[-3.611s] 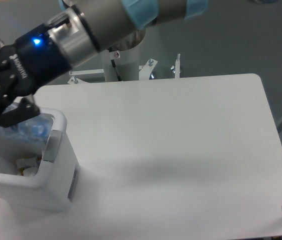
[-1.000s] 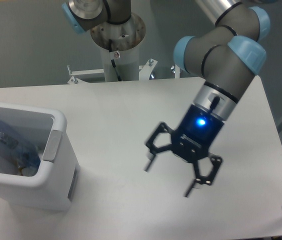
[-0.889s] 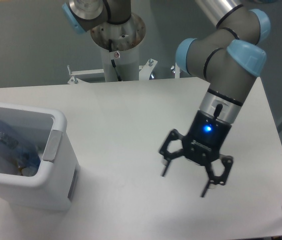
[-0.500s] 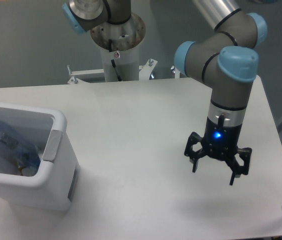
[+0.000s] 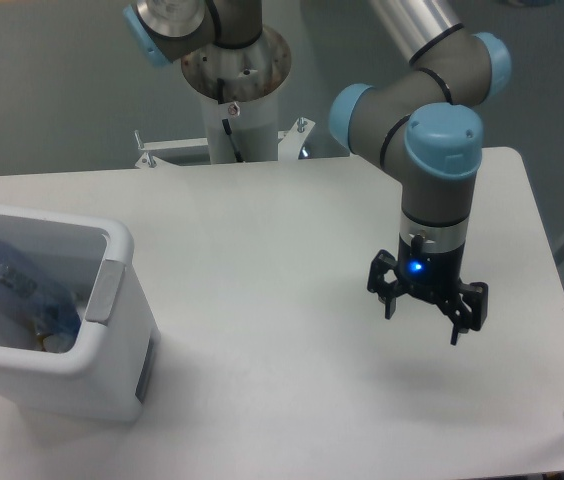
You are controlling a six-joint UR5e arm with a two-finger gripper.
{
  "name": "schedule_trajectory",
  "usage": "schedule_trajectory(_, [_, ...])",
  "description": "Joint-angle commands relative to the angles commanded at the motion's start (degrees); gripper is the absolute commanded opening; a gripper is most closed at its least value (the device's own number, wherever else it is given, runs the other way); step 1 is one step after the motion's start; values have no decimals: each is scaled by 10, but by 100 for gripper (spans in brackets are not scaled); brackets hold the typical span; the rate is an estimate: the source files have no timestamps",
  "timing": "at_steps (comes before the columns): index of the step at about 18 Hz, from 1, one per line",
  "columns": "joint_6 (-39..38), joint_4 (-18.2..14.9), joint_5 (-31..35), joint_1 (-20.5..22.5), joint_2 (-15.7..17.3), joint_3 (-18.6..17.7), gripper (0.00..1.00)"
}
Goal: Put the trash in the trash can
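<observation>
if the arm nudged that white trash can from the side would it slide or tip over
The trash can would probably slide rather than tip: it looks boxy, sitting flat on the smooth table. It seems light plastic, holding only a bottle and some small bits, so a gentle push might move it. A push at the rim could rock it.

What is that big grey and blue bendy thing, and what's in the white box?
It is a robot arm. One camera looks down at a white table from above. At the arm's end is a black gripper, like a hand with two fingers. It is open, holds nothing, and hangs over the right side of the table. On the left stands a white trash can. Inside it lies a clear plastic bottle with a bluish label, and some smaller bits at the bottom, too small to tell apart.
</observation>
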Motion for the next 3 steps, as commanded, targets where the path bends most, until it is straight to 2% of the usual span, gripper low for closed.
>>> schedule_trajectory(3, [0, -1, 10, -3, 0, -2, 100])
